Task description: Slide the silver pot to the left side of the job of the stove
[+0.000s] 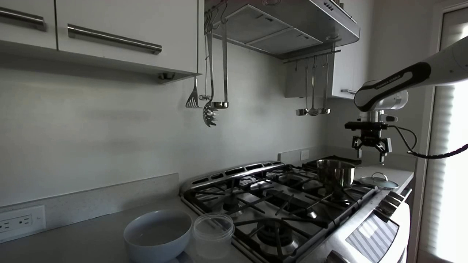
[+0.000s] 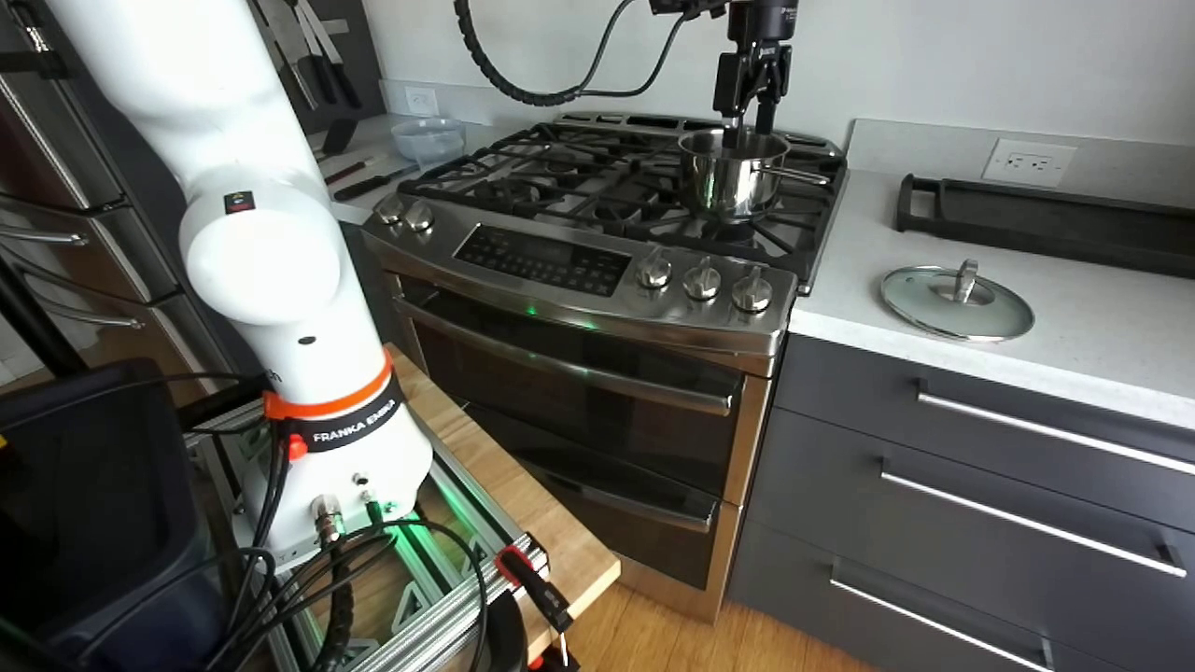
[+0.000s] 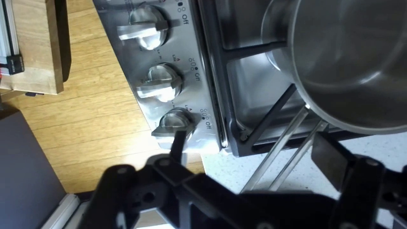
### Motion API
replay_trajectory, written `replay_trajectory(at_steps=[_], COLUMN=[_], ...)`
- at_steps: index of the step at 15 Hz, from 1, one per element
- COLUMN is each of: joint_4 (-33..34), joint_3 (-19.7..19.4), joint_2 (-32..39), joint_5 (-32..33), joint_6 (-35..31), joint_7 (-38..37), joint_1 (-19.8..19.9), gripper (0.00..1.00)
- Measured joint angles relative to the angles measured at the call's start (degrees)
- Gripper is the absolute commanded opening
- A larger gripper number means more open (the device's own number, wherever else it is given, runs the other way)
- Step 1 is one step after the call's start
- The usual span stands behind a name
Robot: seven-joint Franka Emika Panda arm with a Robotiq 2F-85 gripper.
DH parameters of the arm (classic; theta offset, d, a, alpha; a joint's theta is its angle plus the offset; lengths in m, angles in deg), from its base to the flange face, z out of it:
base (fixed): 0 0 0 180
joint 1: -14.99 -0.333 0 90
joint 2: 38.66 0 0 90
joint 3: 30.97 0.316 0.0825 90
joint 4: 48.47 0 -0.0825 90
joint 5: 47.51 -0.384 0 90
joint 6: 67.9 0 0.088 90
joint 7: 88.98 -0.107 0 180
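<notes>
The silver pot [image 1: 336, 175] stands upright on the stove's grates at the end near the glass lid. It also shows in an exterior view [image 2: 728, 191] and, partly cut off, in the wrist view [image 3: 346, 47]. Its wire handle [image 3: 287, 151] points out over the counter. The stove [image 2: 560, 266] has black grates and a steel front edge; its edge and knobs show in the wrist view [image 3: 203, 92]. My gripper [image 1: 370, 157] points down, open and empty, above the handle. In the wrist view its fingers [image 3: 254, 152] are wide apart with the handle between them, lower down.
A glass lid [image 2: 920, 291] lies on the counter, with a black griddle tray [image 2: 1064, 224] behind it. A white bowl [image 1: 157, 237] and a clear plastic container [image 1: 213, 241] stand beside the stove's opposite end. Ladles and spatulas [image 1: 210, 73] hang under the range hood [image 1: 307, 22].
</notes>
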Motion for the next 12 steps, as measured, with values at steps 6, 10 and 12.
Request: replay_trajectory(at_steps=[6,10,12], joint_4=[2.0,3.1,3.5], joint_3=[-2.0,-3.1,-3.5], joint_2=[3.9,5.7,6.3], joint_5=[0.0,0.0,0.0], joint_6=[-0.3,-1.9,-2.8], joint_7=[-5.9,-6.1,-6.1], joint_1=[-0.8,-1.1,-1.3], gripper=[1.0,1.0,1.0])
